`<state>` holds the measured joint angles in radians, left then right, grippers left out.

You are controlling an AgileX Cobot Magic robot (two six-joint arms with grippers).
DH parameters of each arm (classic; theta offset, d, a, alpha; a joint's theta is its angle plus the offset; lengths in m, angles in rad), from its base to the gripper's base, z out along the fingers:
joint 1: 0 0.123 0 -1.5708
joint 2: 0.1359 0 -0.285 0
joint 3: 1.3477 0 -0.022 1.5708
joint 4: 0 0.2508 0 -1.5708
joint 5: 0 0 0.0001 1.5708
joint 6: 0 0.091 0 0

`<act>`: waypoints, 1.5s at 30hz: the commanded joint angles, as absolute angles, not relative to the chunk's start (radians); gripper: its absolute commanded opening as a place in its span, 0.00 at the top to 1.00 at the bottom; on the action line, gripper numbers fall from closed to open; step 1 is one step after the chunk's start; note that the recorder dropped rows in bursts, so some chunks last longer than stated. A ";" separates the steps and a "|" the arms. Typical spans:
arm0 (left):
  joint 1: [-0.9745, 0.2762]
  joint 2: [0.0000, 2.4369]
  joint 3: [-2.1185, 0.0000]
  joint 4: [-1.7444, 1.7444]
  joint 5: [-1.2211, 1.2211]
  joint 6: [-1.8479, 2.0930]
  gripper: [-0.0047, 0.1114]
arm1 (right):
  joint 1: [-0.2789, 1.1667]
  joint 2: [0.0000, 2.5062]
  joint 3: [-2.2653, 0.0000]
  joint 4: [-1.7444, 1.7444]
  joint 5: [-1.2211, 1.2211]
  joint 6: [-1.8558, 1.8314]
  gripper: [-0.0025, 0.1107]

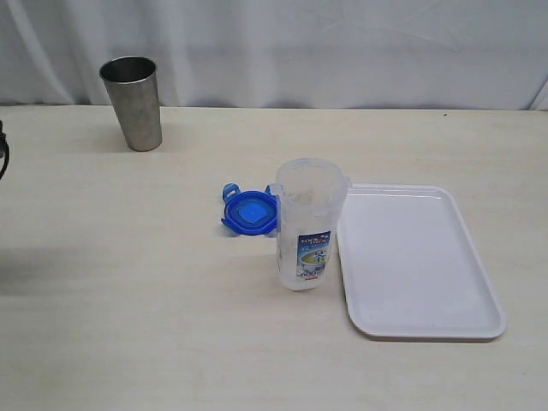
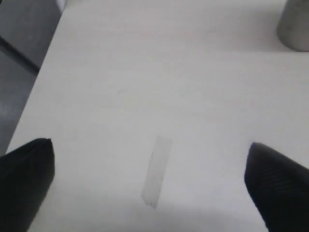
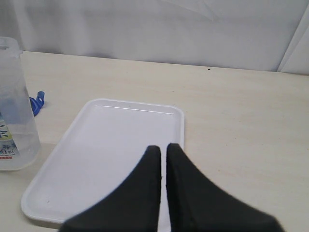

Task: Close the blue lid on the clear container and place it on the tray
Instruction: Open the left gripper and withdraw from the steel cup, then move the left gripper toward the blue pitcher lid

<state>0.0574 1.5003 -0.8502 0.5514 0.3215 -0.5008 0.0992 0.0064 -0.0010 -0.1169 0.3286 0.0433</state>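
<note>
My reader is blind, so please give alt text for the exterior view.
An open clear container stands upright on a pale table, with a blue lid lying just to its left and a white tray to its right. A steel cup stands far back on the left.

lid (image 3: 37,100) mostly behind container (image 3: 15,116), steel cup (image 2: 295,26) cropped

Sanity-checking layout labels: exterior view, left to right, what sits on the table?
steel cup → blue lid → clear container → tray
</note>
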 commanded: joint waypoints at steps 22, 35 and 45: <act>-0.129 1.514 -0.914 -0.404 0.311 0.553 0.09 | 0.096 0.000 0.000 -0.116 0.319 0.037 0.94; -0.345 1.734 -0.922 -0.405 -0.083 0.441 0.16 | 0.096 0.000 0.000 -0.116 0.319 0.037 0.94; -0.349 1.820 -1.005 -0.416 -0.029 0.415 0.61 | 0.096 0.000 0.000 -0.116 0.319 0.037 0.94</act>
